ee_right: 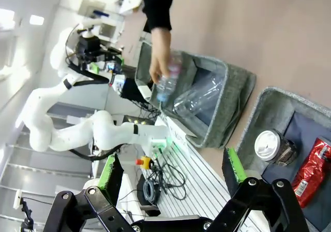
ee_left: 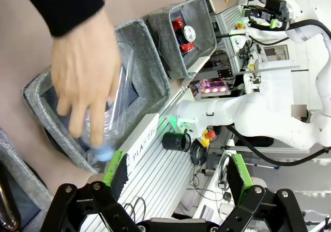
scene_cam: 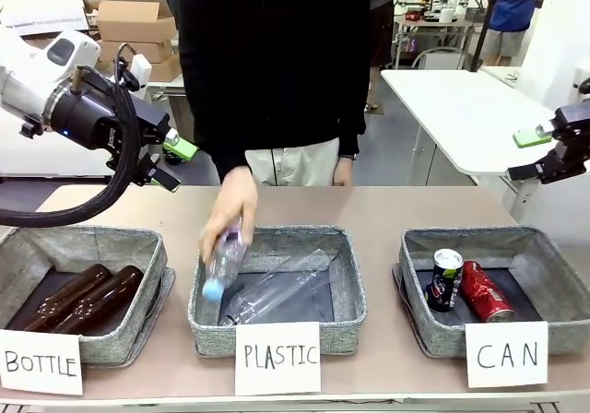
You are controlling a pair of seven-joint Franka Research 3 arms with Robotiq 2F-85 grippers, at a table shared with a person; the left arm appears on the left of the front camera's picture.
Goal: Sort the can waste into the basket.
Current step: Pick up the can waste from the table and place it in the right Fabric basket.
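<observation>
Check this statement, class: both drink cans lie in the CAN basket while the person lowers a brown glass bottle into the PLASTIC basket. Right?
Not quite. The person's hand lowers a clear plastic bottle, not brown glass, as the front view shows. Both cans, black and red, are in the CAN basket.

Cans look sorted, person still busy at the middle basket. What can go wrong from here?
1. The person's hand is lowering a clear bottle into the PLASTIC basket between the arms; a move by the open left gripper toward the middle could hit it.
2. The black can stands upright beside the red can; a knock to the CAN basket may tip it.
</observation>
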